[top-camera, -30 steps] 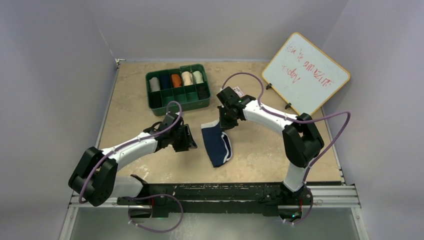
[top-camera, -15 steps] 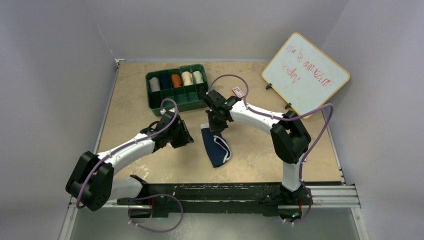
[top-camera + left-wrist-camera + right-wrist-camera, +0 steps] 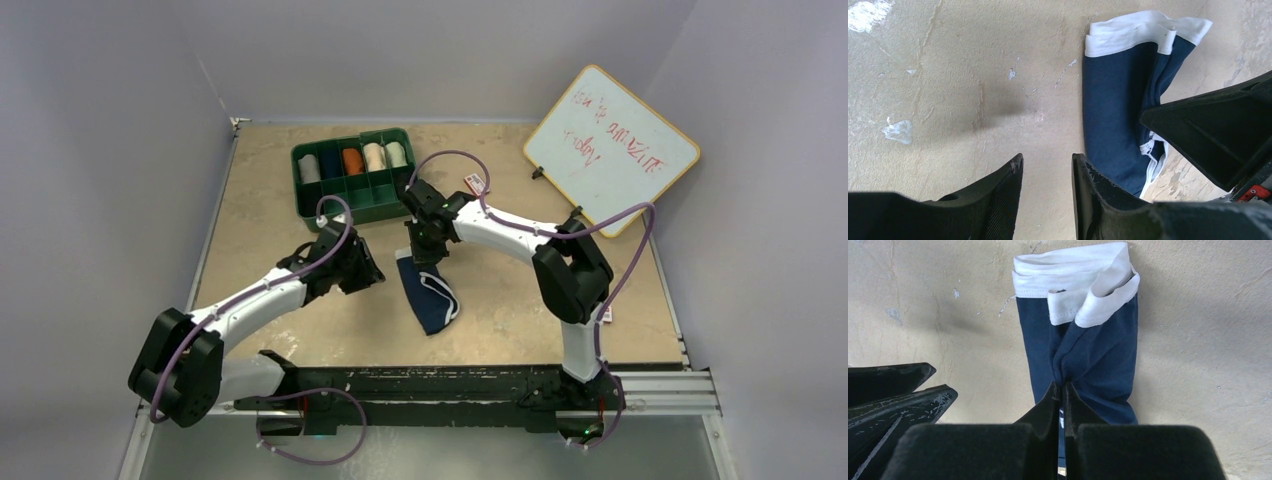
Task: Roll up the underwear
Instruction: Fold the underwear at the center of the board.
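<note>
Beige tabletop [image 3: 260, 200], navy underwear [image 3: 1088, 355] in clenched right pincer [image 3: 1063, 390], left pincer [image 3: 1045, 170] parted alongside.

The right pincer [image 3: 1063, 386] hides part of the navy underwear [image 3: 1098, 357].

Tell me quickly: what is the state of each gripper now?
Left gripper: open, holding nothing, beside the navy underwear.
Right gripper: closed, pinching the navy underwear.

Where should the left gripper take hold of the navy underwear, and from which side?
Probably the navy underwear at its far end's left corner, beside the right gripper pinching there, coming from the left arm's side. It lies folded in a long flat strip, its straight edge facing the open left gripper.
</note>
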Action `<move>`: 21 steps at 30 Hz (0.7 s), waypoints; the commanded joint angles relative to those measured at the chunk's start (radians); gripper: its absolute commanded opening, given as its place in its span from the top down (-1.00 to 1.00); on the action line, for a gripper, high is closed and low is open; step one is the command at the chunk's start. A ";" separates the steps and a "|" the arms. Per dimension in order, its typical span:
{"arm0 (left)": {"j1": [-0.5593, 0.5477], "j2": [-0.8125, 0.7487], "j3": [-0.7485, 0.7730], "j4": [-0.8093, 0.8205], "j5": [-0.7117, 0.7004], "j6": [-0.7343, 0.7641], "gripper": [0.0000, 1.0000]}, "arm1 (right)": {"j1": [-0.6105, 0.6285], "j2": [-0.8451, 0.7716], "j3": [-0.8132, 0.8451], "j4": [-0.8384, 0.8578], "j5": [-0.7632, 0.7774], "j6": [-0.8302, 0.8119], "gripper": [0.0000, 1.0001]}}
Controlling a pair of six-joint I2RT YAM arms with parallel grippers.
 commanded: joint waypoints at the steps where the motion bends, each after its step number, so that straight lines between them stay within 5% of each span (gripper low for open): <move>1: 0.012 -0.025 -0.018 0.022 -0.003 0.000 0.24 | 0.007 -0.007 0.037 -0.002 -0.032 0.023 1.00; 21: 0.028 0.229 0.029 0.271 0.093 -0.039 0.56 | 0.020 -0.026 0.012 0.035 -0.062 0.046 1.00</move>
